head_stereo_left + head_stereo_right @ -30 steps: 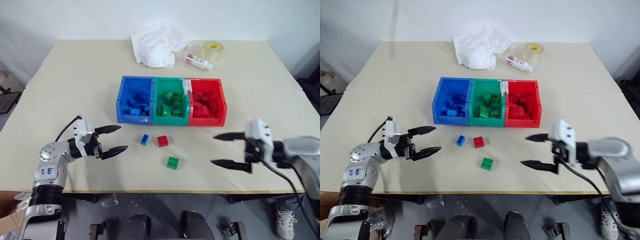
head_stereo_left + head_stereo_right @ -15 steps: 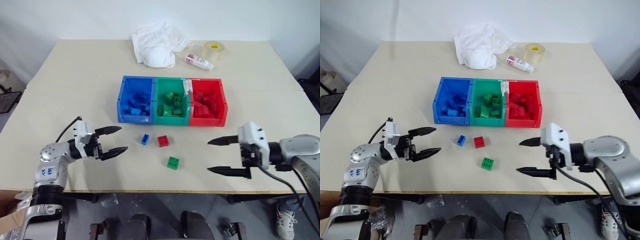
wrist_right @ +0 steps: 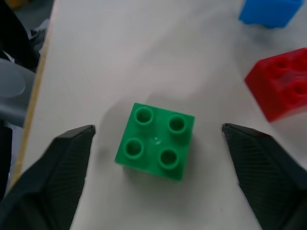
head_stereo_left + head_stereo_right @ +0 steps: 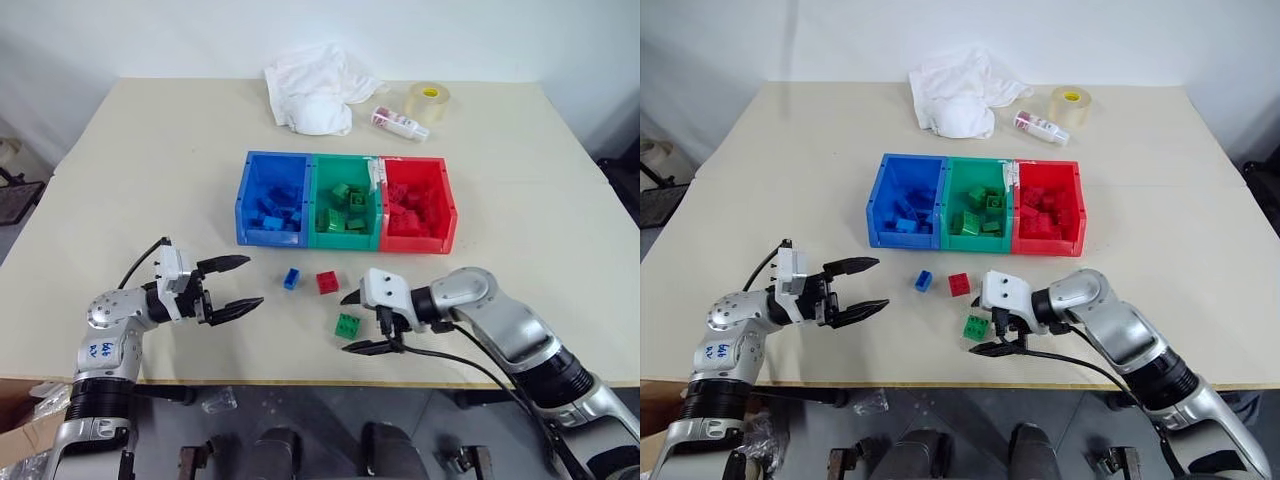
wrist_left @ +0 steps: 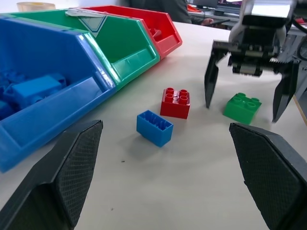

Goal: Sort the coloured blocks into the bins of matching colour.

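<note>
The right gripper (image 4: 352, 323) is now being seen low over the table's near edge, having been swung in from the right side since the earlier frames; its fingers are being kept apart, one on each side of the green block (image 4: 347, 325), with no contact visible and nothing being gripped; the gap between them is looking about as wide as before. The green block is lying studs-up on the table (image 4: 150, 170), just nearer than the red block (image 4: 326, 282) and the blue block (image 4: 290, 278), all three being left where they were earlier, in front of the bins (image 4: 345, 201). The left gripper (image 4: 243, 283) is being held much as before, level over the table to the left of the blue block, its fingers spread wide and nothing being held. The bins are sitting unmoved mid-table, blue, green and red in a row, each already holding blocks of its own colour. Beyond them a white cloth (image 4: 315, 87), a small bottle (image 4: 397, 123) and a tape roll (image 4: 425, 101) are lying unchanged.
</note>
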Robot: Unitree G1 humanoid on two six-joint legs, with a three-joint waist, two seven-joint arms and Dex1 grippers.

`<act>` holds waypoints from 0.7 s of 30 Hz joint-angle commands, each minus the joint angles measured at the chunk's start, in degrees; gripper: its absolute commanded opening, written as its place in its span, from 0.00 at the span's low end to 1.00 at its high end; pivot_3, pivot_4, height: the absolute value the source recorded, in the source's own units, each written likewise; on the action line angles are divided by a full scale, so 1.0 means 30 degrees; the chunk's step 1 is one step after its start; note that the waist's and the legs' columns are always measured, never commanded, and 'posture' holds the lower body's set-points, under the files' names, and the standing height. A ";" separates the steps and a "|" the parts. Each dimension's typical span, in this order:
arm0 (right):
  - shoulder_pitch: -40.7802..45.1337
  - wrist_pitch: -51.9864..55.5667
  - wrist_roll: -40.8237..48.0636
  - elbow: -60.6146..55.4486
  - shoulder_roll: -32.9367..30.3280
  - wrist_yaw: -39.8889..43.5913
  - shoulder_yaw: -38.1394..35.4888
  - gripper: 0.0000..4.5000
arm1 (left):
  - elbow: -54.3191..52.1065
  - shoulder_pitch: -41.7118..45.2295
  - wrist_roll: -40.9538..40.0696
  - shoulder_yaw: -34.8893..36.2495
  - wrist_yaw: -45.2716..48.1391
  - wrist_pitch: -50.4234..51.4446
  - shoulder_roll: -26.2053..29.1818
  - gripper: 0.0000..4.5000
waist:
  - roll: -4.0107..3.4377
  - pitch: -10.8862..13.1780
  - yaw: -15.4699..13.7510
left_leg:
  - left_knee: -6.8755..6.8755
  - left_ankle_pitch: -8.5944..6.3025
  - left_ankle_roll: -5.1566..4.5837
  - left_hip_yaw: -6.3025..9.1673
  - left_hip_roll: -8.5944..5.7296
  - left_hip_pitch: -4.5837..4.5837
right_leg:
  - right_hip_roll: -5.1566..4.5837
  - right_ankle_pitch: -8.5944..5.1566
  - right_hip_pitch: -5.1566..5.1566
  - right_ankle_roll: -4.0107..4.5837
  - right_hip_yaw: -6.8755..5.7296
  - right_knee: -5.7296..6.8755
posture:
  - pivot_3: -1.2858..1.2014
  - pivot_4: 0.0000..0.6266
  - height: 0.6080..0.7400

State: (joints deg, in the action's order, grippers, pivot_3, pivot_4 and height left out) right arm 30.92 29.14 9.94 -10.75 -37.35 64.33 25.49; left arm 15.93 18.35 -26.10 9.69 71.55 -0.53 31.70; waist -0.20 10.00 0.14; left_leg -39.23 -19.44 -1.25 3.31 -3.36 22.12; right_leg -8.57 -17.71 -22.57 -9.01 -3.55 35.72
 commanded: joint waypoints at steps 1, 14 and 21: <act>-0.0042 -0.0272 -0.0186 -0.0502 -0.0063 0.0117 -0.0168 0.70 | -0.0919 -0.0285 -0.0436 0.0318 -0.0169 -0.0006 0.0136 1.00 | 0.0001 0.0000 0.0014 | 0.0000 0.0000 0.0000 0.0004 0.0003 0.0000 | 0.0002 0.0000 0.0000 0.0000 -0.0004 0.0000 | 0.52 0.24 1.00; 0.1903 0.0445 0.0937 -0.0581 0.1330 -0.1496 -0.2895 0.32 | -0.1139 -0.0358 -0.0505 0.0195 -0.0281 0.0031 0.0093 1.00 | 0.0000 0.0000 0.0082 | -0.0001 0.0004 0.0007 0.0001 0.0007 -0.0002 | 0.0004 0.0000 -0.0003 0.0000 -0.0004 0.0004 | 0.52 0.24 1.00; 0.7539 -0.2893 -0.1692 0.8107 0.3255 -0.4210 -0.3310 0.32 | -0.1127 -0.0130 -0.0457 0.0082 -0.0345 -0.0069 -0.0056 1.00 | 0.0000 -0.0001 0.0264 | 0.0011 0.0005 0.0010 0.0010 0.0006 -0.0005 | 0.0008 -0.0001 -0.0012 0.0001 -0.0008 0.0023 | 0.52 0.24 1.00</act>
State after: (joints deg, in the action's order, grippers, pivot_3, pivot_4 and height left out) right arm 51.64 24.17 6.94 8.61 -28.60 54.07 16.83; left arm 13.96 17.45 -26.74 9.76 70.70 -0.27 31.62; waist -0.20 10.00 0.93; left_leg -39.18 -19.42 -1.22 3.39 -3.34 22.10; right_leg -8.54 -17.71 -22.60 -9.00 -3.59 35.81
